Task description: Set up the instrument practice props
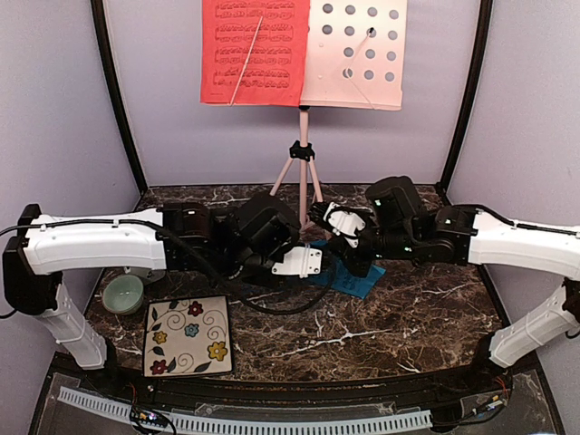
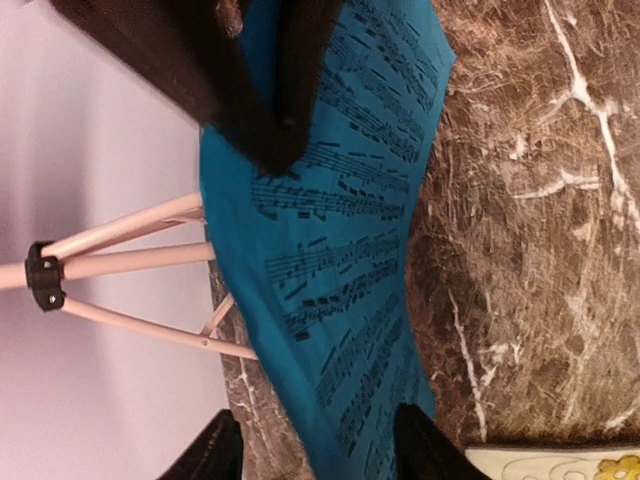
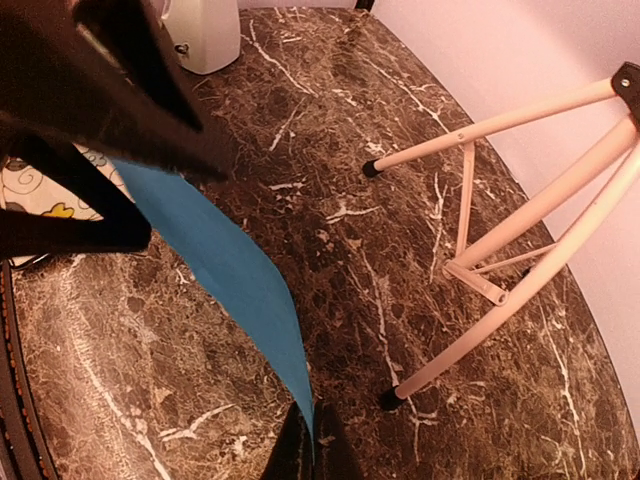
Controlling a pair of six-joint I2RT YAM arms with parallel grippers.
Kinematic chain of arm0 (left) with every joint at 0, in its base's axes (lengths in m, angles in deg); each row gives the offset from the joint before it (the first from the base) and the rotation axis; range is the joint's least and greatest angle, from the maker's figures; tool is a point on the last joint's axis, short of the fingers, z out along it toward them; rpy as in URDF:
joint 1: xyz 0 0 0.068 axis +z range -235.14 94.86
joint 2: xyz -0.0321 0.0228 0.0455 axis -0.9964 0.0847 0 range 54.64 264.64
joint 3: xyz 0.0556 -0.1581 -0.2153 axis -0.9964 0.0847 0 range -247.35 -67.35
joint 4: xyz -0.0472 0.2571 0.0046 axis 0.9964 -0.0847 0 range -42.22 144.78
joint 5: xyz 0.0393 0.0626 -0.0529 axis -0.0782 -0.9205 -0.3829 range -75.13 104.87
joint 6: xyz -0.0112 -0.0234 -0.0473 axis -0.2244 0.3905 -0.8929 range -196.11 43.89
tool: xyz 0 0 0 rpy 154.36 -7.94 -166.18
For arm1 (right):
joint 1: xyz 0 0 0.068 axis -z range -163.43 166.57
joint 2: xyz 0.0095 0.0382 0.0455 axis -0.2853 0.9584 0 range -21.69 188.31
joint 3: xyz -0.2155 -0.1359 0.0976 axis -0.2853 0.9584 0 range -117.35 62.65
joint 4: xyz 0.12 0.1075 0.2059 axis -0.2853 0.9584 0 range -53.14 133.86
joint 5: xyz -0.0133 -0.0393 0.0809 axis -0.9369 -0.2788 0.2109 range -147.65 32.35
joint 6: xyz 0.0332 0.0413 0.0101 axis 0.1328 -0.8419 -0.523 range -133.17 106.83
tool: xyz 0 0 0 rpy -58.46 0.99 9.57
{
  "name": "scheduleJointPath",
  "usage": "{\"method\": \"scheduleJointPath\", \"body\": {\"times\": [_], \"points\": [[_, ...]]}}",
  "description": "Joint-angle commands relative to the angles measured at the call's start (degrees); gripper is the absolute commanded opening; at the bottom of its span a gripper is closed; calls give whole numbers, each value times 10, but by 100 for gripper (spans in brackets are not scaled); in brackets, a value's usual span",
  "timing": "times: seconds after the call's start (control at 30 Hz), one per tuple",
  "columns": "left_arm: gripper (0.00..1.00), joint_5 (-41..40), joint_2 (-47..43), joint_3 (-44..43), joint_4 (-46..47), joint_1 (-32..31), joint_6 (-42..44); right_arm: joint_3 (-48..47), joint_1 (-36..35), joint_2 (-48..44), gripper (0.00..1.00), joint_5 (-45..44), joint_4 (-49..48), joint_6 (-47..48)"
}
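The pale pink tripod music stand (image 1: 304, 172) stands at the back middle. The red sheet (image 1: 254, 50) rests on the left half of its perforated desk (image 1: 362, 50). The blue sheet (image 1: 352, 277) is low over the table's middle, between both grippers. My right gripper (image 3: 315, 450) is shut on one edge of the blue sheet (image 3: 235, 265), which curves away from it. My left gripper (image 2: 320, 455) is open, with its fingers on either side of the sheet's other end (image 2: 340, 230). The white metronome (image 3: 205, 35) stands beyond the left gripper and is hidden in the top view.
A pale green bowl (image 1: 123, 293) and a floral tile (image 1: 188, 335) lie at the front left. The stand's legs (image 3: 520, 200) spread close behind the grippers. Lilac walls enclose the marble table (image 1: 426, 317).
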Motion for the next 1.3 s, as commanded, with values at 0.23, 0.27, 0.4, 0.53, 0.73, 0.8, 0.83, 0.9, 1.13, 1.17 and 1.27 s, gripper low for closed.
{"method": "scheduleJointPath", "body": {"times": [0.23, 0.27, 0.4, 0.53, 0.73, 0.8, 0.83, 0.9, 1.13, 1.17, 1.27], "points": [[99, 274, -257, 181, 264, 166, -230, 62, 59, -126, 0, 72, -182, -108], [99, 305, -274, 202, 285, 190, -261, 68, 72, -133, 0, 97, -205, -129], [99, 412, -340, 297, 393, 279, -369, 93, 116, -157, 0, 207, -315, -231], [97, 473, -351, 367, 477, 288, -439, 121, 147, -154, 0, 292, -442, -364], [95, 507, -318, 425, 624, 289, -519, 152, 158, -131, 0, 380, -610, -536], [96, 510, -308, 428, 665, 289, -539, 158, 158, -129, 0, 395, -636, -561], [96, 519, -302, 427, 686, 288, -549, 161, 158, -129, 0, 399, -639, -567], [96, 549, -287, 416, 724, 289, -582, 171, 158, -131, 0, 405, -652, -581], [73, 663, -237, 392, 864, 288, -702, 215, 158, -130, 0, 401, -733, -641], [66, 671, -230, 389, 879, 288, -714, 221, 158, -128, 0, 397, -742, -646], [46, 685, -213, 383, 923, 287, -757, 236, 158, -121, 0, 386, -752, -648]]}}
